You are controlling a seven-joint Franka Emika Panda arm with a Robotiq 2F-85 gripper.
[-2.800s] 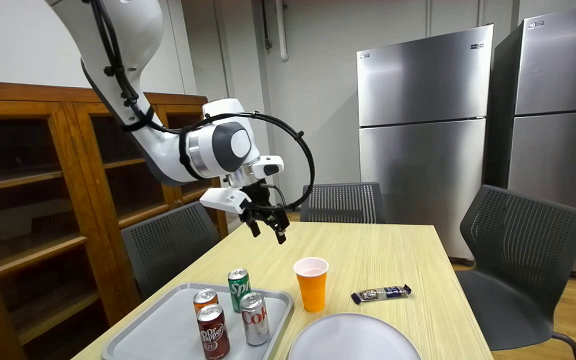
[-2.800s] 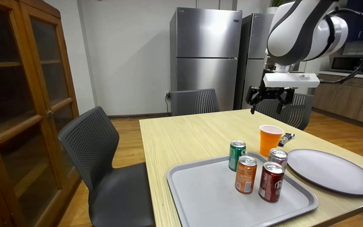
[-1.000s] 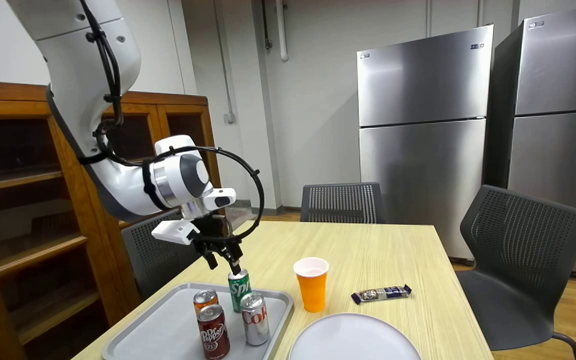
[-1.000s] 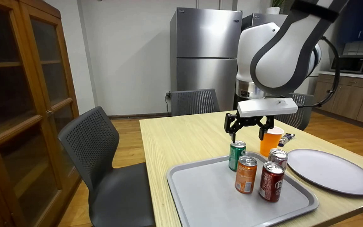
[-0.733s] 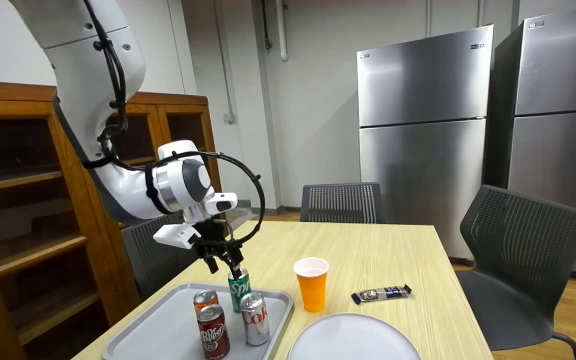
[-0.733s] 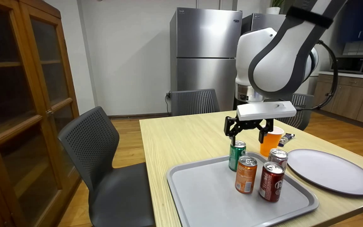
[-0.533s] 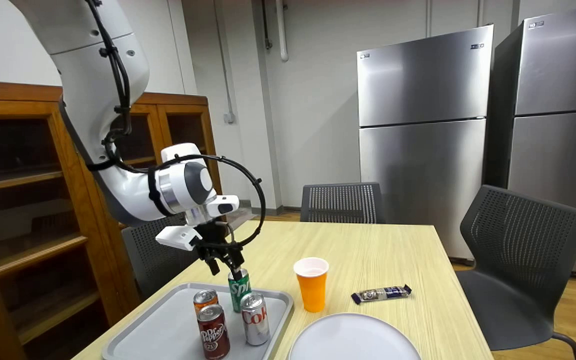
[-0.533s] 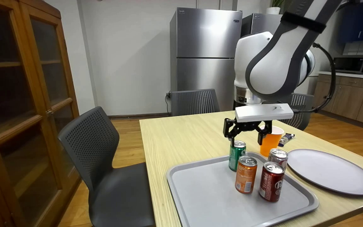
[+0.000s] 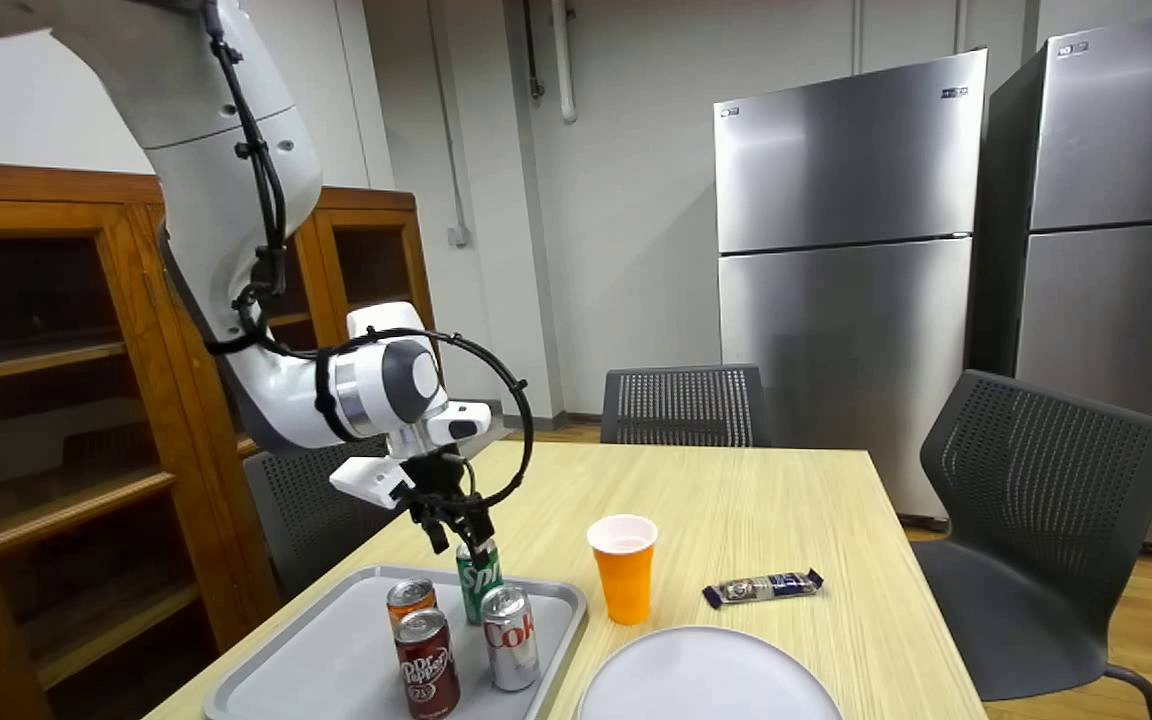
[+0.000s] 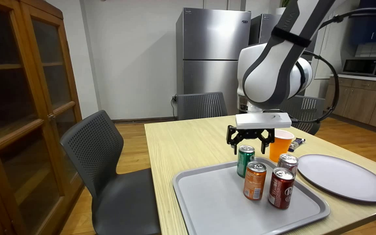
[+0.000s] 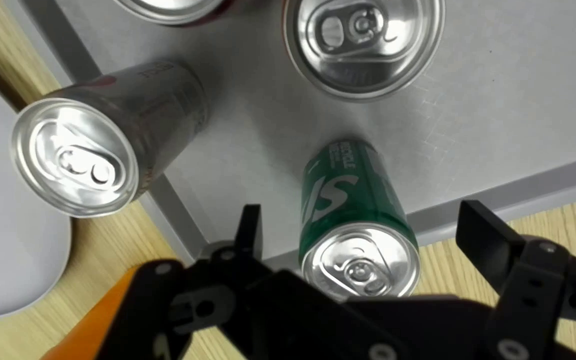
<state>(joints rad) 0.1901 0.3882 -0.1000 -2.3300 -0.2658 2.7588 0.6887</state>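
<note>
My black gripper [image 10: 249, 152] stands open above the tray, pointing down. In the wrist view the green Sprite can [image 11: 352, 195] shows between its two fingers, with a gap on each side. In an exterior view the fingertips are about level with the lid of that can [image 10: 242, 164], which is upright near a tray corner. Beside it on the grey tray [image 10: 214, 202] stand an orange can [image 10: 255, 183], a dark red Dr Pepper can [image 10: 281, 192] and a silver Coke can [image 9: 511, 645]. One finger partly covers the green can [image 9: 481, 588] in an exterior view.
An orange cup [image 9: 624, 575] stands on the table just outside the tray, near the gripper. A grey plate [image 10: 344, 179] lies beside the tray. Farther along is a wrapped bar [image 9: 763, 589]. Dark chairs [image 10: 109, 156] surround the table; a wooden cabinet [image 9: 66, 420] stands behind the arm.
From higher over the table, my gripper has come down toward the tray. Over the last second it has shifted slightly and lowered around the green can's top. The cans have not moved.
</note>
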